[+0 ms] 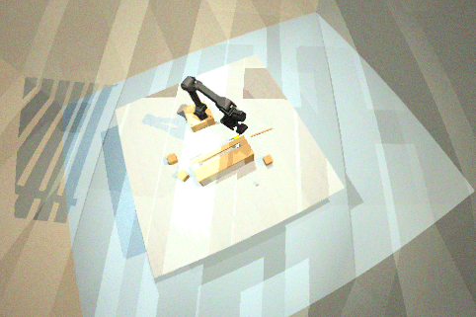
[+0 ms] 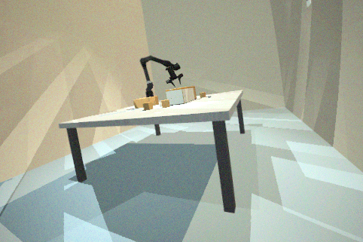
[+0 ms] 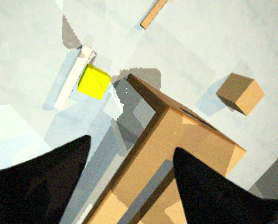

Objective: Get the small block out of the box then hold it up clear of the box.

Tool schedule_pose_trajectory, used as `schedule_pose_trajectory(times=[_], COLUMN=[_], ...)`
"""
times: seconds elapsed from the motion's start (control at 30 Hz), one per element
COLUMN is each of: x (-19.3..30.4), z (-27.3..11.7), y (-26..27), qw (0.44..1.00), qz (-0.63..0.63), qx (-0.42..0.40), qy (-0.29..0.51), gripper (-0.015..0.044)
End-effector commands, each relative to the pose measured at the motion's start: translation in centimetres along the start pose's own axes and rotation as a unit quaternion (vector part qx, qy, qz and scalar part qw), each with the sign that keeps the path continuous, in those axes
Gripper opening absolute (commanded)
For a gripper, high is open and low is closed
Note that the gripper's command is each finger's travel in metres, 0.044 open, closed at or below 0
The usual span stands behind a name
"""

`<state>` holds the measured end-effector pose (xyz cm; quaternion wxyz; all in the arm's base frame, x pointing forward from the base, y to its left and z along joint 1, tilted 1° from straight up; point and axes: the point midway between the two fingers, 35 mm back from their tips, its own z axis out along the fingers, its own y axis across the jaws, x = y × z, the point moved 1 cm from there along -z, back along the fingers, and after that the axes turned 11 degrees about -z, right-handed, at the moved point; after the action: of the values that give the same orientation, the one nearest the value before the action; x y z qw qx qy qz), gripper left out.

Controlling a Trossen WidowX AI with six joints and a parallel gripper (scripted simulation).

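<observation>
Above the box (image 3: 170, 150), the spread, empty gripper (image 3: 132, 185) hangs; the yellow block (image 3: 93, 82) lies ahead-left on the table (image 3: 30, 60).

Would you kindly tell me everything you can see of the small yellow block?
The yellow block is a small, bright, plain-faced cube. It lies on the table just outside one end of the box, beside a pale strip. Nothing grips it: the gripper hangs open above, both fingers apart from it.
</observation>
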<state>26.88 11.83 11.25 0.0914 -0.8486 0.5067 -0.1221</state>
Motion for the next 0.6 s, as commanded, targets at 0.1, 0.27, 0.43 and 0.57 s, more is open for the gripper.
schedule_pose_trajectory(times=[0.1, 0.27, 0.43, 0.57], x=[-0.96, -1.01, -1.01, -1.01], z=[-0.77, -0.81, -0.81, -0.81], y=[0.87, 0.88, 0.88, 0.88], qw=[0.854, 0.828, 0.828, 0.828], qz=[-0.516, -0.556, -0.556, -0.556], qx=[0.001, -0.002, -0.002, -0.002], qy=[0.068, 0.071, 0.071, 0.071], gripper=[0.0285, 0.0285, 0.0285, 0.0285])
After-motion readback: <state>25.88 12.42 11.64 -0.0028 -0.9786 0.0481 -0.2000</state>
